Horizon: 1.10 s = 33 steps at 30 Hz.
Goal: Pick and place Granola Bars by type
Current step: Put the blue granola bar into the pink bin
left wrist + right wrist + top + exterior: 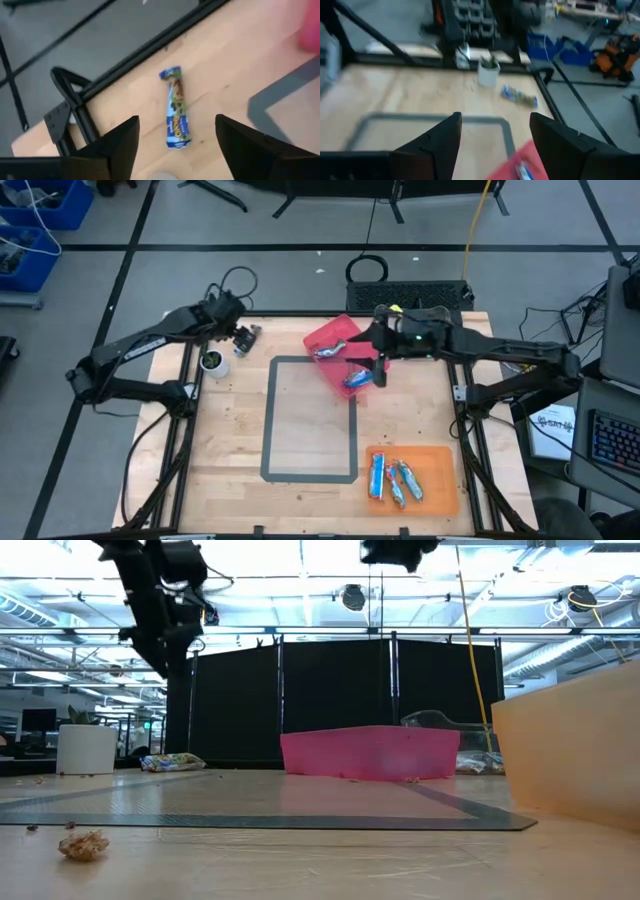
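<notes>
Bars [396, 481], three blue-wrapped, are lying in the orange tray [445, 498] at the near right worktop corner. Right tool [380, 370] is hovering over the pink bin [330, 333], fingers apart, empty; two bars are lying inside. Left tool [243, 339], fingers apart, is hanging above a blue bar [177, 107] beside the white cup [213, 361].

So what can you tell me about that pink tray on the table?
The pink tray is a shallow, plastic-looking bin with low upright walls, sitting turned at an angle on the wooden table by the far edge. Two blue-wrapped granola bars lie inside. The right gripper hovers above its middle and right side, open, not touching it.
</notes>
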Motion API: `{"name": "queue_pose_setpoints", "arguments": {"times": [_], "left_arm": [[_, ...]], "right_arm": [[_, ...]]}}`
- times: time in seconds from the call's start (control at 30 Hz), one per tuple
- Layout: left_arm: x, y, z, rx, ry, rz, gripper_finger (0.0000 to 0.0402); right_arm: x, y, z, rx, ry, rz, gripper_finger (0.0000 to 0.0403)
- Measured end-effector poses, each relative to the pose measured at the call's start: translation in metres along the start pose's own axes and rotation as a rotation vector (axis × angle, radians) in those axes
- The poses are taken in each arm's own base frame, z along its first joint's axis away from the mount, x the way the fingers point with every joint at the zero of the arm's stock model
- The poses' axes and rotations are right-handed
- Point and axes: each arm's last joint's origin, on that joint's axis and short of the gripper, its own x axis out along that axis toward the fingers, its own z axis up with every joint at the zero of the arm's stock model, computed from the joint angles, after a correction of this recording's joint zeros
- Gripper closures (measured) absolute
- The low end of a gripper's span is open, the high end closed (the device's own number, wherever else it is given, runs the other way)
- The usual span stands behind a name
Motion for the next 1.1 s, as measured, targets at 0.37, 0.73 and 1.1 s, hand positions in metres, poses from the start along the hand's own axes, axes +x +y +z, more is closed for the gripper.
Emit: {"name": "queue_pose_setpoints", "arguments": {"times": [0.37, 0.73, 1.1], "left_arm": [[0.049, 0.014, 0.006, 0.002, 0.182, 0.015, 0.0096], [0.074, 0.015, 0.007, 0.057, 0.264, -0.010, 0.0107], [0.117, 0.002, 0.000, 0.072, 0.418, -0.082, 0.0107]], "right_arm": [[-0.028, 0.019, 0.040, 0.114, -0.366, 0.158, 0.0174], [-0.030, 0.026, 0.044, 0.106, -0.414, 0.184, 0.0174], [-0.030, 0.026, 0.044, 0.130, -0.404, 0.191, 0.0174]]}}
